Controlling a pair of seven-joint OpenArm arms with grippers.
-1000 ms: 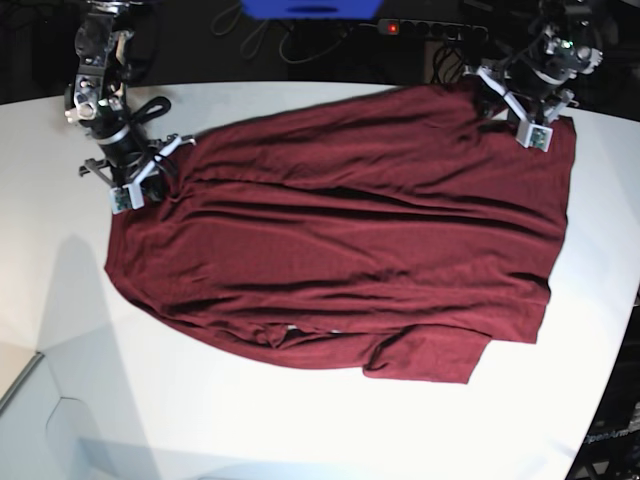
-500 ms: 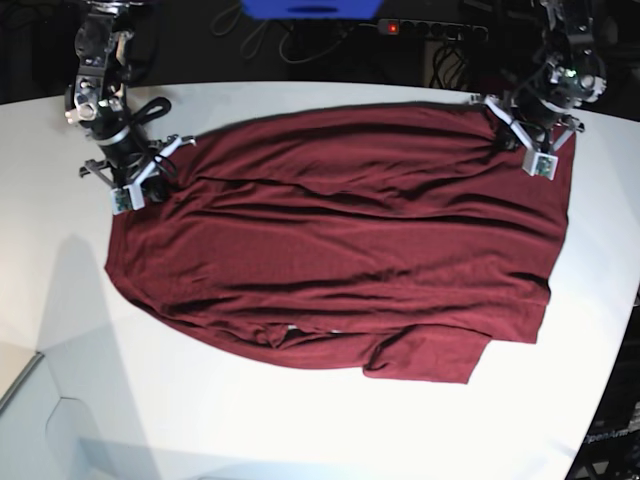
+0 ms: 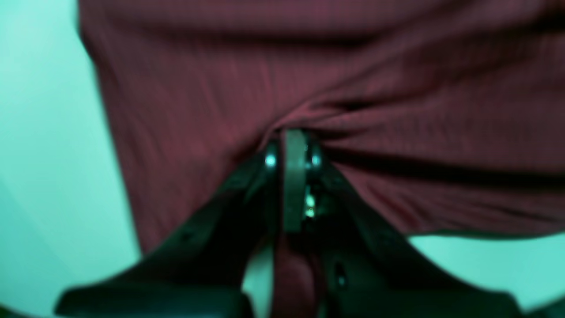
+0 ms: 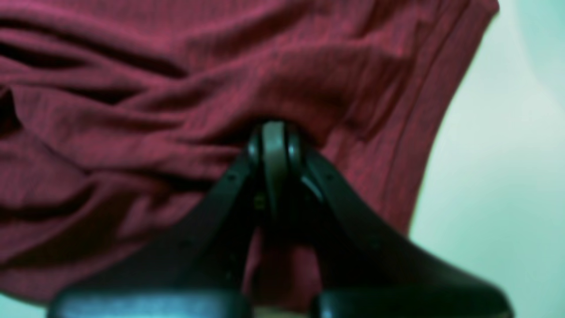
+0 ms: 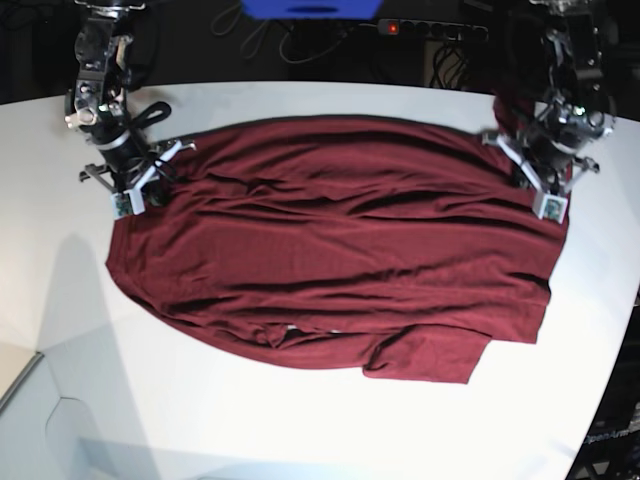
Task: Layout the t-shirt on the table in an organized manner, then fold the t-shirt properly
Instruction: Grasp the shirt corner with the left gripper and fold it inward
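While both pincers, left (image 3: pixel 293 145) and right (image 4: pixel 274 137), are clenching the wrinkly maroon knit t-shirt (image 5: pixel 340 250), you are risking slippage if pulling unevenly.

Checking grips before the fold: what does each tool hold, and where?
Both pinch the t-shirt: left tool shut on a bunched fold near one far corner, right tool near the other.

- Plain dark maroon knit t-shirt (image 5: pixel 340 250), no print, faint fine ribbing
- Smooth matte white tabletop (image 5: pixel 300 430)
- Black power strip (image 5: pixel 430 30) with red light
- Bright blue object (image 5: pixel 305 8) at the far edge
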